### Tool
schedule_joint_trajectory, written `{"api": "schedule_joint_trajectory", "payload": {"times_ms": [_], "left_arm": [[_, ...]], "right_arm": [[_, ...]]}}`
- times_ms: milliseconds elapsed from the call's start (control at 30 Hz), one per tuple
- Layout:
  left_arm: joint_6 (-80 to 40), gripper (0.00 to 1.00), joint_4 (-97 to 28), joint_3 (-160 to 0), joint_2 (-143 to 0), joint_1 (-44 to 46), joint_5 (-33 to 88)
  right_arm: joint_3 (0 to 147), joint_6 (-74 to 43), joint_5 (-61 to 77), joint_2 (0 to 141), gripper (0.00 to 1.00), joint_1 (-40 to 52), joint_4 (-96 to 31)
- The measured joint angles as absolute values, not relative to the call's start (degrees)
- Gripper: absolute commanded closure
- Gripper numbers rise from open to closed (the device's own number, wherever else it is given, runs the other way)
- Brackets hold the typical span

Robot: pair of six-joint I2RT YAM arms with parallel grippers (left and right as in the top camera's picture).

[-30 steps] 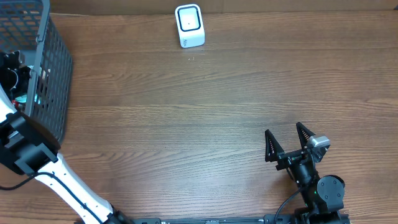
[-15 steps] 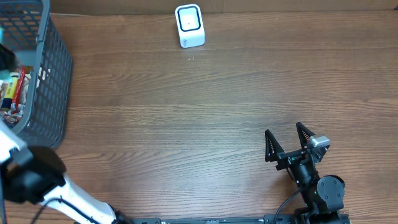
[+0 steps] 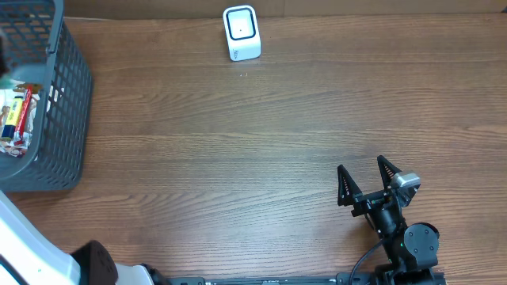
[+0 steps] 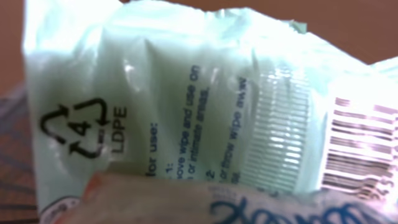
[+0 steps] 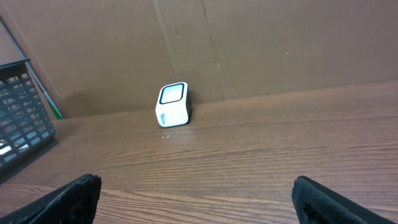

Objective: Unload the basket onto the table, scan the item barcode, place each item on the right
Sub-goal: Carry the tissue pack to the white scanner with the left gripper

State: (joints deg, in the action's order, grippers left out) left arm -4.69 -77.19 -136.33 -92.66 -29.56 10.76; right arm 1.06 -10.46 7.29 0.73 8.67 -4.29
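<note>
Pale green packet [image 4: 186, 93] with black-striped barcode [image 4: 357, 149]; grey mesh basket [image 3: 67, 103]; white scanner [image 3: 241, 33].

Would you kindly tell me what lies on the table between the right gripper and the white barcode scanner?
Nothing: only bare wooden table separates the right gripper from the white scanner, as the overhead and right wrist views both show.

Bright even overhead light, left wrist view blurry (too close), glare on wipes pack [image 4: 186, 112]

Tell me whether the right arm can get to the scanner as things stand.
Probably yes: only bare table lies between the open right gripper and the scanner, though the scanner stands at the far edge.
</note>
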Motion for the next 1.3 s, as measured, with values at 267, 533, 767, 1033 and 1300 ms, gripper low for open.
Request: {"api": "schedule_joint_trajectory", "payload": {"times_ms": [267, 533, 767, 1033, 1300], "left_arm": [[-9.02, 0.66, -83.74, -136.33, -91.26, -13.26, 10.90], [-13.91, 0.64, -89.47, -136.33, -93.10, 3.70, 5.34], [-17.69, 0.63, -91.96, -136.33, -99.24, 19.44, -0.62], [-21.21, 0.62, -90.94, -136.31, -111.02, 32.77, -2.26], [-26.76, 0.61, -90.61, -136.31, -121.60, 39.48, -2.44]], "right_arm": [[1.06, -10.48, 7.29, 0.73, 0.00, 8.67, -4.29], [1.06, -10.50, 7.29, 0.73, 0.00, 8.67, -4.27], [1.06, -10.48, 7.29, 0.73, 0.00, 8.67, -4.29], [1.06, -10.46, 7.29, 0.73, 0.00, 8.67, -4.27], [1.06, -10.46, 7.29, 0.73, 0.00, 8.67, -4.27]]}}
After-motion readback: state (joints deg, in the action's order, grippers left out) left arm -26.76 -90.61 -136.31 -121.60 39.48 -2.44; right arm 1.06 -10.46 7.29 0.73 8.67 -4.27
